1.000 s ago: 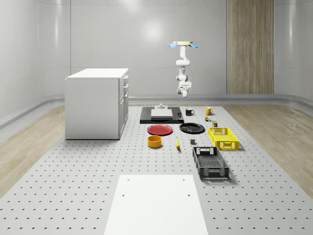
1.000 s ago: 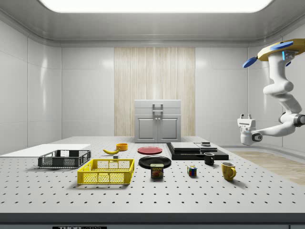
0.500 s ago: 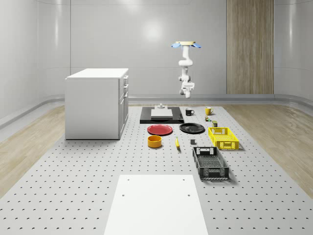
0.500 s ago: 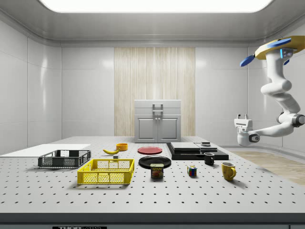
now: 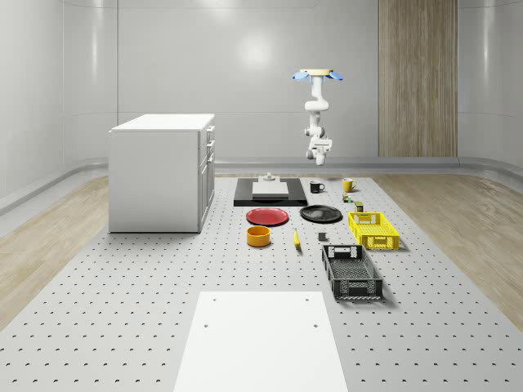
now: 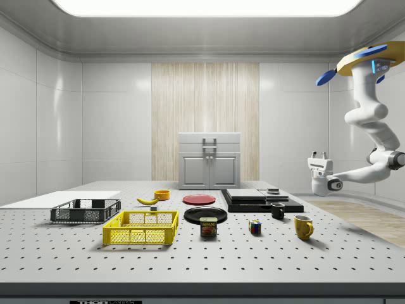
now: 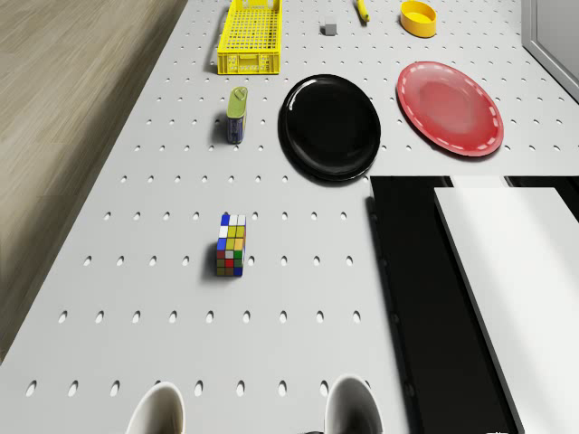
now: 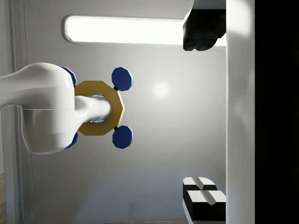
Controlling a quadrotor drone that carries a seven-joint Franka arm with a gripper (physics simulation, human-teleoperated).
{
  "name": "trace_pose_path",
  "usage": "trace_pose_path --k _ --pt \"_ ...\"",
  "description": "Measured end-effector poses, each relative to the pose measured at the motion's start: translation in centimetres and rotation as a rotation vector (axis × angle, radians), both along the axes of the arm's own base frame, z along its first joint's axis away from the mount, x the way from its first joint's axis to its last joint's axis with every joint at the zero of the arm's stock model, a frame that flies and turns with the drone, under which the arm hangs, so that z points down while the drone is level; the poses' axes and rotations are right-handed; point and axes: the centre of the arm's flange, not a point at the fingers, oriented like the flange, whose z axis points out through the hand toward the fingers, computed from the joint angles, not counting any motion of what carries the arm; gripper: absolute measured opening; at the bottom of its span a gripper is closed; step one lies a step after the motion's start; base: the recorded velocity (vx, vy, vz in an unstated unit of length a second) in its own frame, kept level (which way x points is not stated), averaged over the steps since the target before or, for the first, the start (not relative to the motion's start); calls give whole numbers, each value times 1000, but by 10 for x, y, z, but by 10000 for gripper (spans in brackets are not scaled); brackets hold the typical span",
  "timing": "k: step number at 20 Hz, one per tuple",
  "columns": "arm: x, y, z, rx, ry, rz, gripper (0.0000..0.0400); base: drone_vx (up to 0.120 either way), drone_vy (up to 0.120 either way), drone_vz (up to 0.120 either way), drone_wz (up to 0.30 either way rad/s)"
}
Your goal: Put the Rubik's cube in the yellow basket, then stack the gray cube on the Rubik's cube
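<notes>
The Rubik's cube stands on the perforated table, also seen as Rubik's cube and Rubik's cube, between the mugs and a tin. The yellow basket lies further along the table, with the small gray cube beside it. The drone hovers high off the table's far end, past the mugs. Its arm hangs down and bends, so the gripper points upward, open and holding nothing, well above and away from the Rubik's cube.
A tin, a black plate and a red plate lie between the Rubik's cube and the basket; an orange bowl and a banana lie off to the basket's side. Two mugs stand nearest the drone. Black slab, black crate, white cabinet.
The drone and arm have drifted toward the whole-scene view's right and the side view's left. The gripper stays open and upturned; the table objects have not moved.
</notes>
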Motion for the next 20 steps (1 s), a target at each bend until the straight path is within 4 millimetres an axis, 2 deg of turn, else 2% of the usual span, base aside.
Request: trace_pose_path --k 7,12,16,18,20 --pt "0 11 -1 -107 -5 -3 400 120 120 0 0" --pt "-1 30 -6 -309 -9 -8 400 120 120 0 0" --pt "0 58 -23 -634 -10 -17 400 120 120 0 0" --pt "0 75 -40 -878 -10 -24 400 120 120 0 0" --pt "1 88 -67 -1178 -10 -33 400 120 120 0 0"
